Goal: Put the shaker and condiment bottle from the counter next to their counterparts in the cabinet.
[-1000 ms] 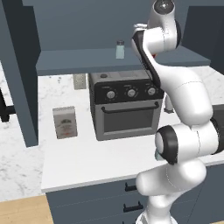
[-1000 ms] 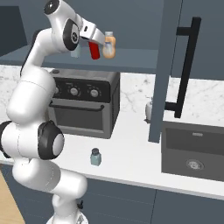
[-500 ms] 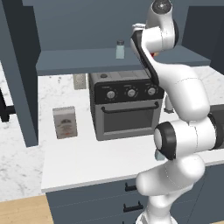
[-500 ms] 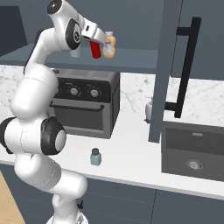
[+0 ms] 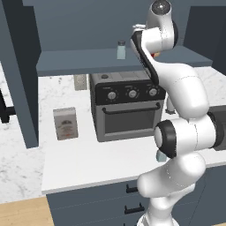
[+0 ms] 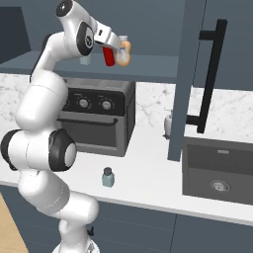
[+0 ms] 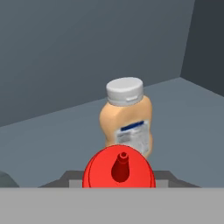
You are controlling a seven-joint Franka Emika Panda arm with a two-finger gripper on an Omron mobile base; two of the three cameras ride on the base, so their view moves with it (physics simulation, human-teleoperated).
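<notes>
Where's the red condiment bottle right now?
In the right base view the red condiment bottle is held in the tool up at the cabinet shelf, right beside the orange bottle.

The white arm rises from its base, bends at the elbow and reaches high and forward, wrist level. The gripper [image 6: 111,48] points roughly horizontally away from the base, its jaws closed on the condiment bottle [image 6: 109,55], which hangs upright below it

No readable text; orange bottle [image 7: 126,122] label is a blur, box [image 5: 65,124] print illegible too.
</notes>
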